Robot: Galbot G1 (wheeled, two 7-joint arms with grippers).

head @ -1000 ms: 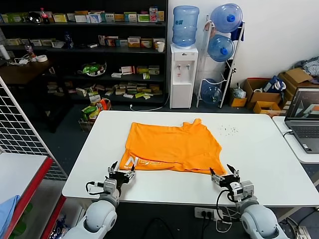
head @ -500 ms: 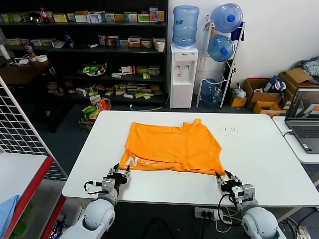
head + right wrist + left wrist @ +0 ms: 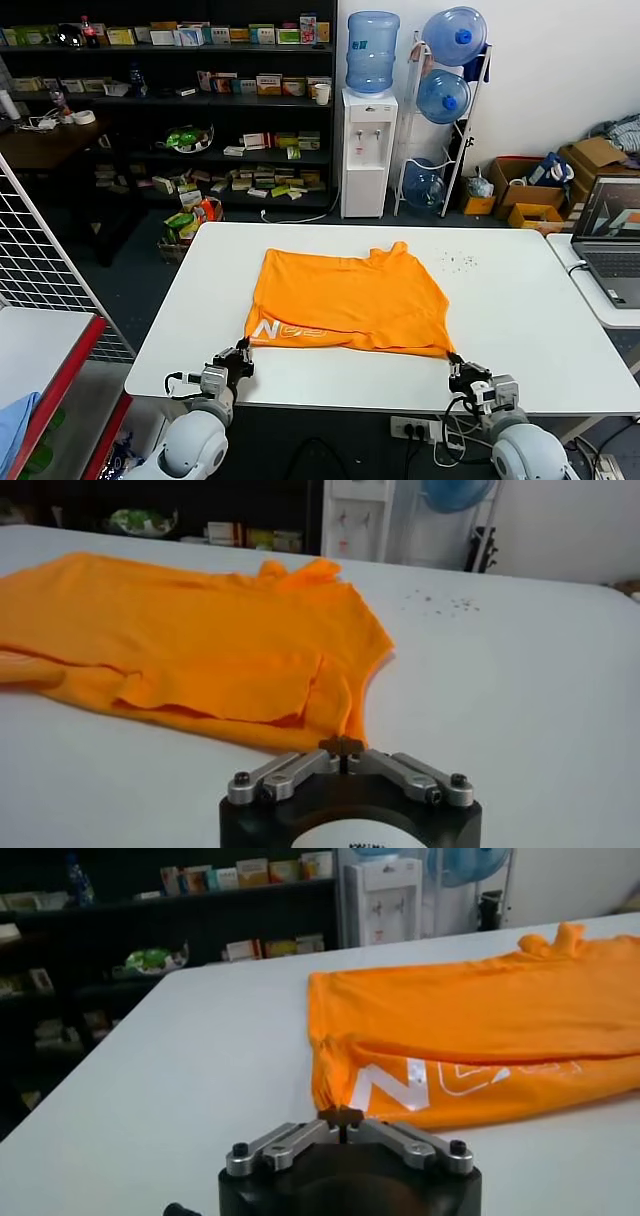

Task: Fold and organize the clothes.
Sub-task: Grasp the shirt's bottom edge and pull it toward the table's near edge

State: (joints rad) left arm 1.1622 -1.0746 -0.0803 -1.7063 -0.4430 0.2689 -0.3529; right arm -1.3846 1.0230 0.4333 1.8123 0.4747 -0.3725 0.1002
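The bright orange T-shirt (image 3: 345, 300) lies flat in the middle of the white table (image 3: 530, 330), with white lettering (image 3: 290, 328) along its near left edge. My left gripper (image 3: 237, 357) is shut on the shirt's near left corner, low at the table's front edge. In the left wrist view the jaws (image 3: 342, 1116) pinch the orange fabric (image 3: 470, 1038) just below the lettering (image 3: 400, 1083). My right gripper (image 3: 456, 366) is shut on the near right corner. In the right wrist view its jaws (image 3: 342, 746) hold the tip of the shirt (image 3: 200, 640).
A laptop (image 3: 612, 240) sits on a side table at the right. A water dispenser (image 3: 368, 150) and shelves (image 3: 200, 100) stand behind the table. A red-edged rack with a light blue cloth (image 3: 15, 425) is at the near left. Small specks (image 3: 460, 262) lie on the far right of the table.
Both grippers went from open to shut on the shirt's near corners and drew back toward the table's front edge. The shirt's near edge slid slightly nearer and straightened.
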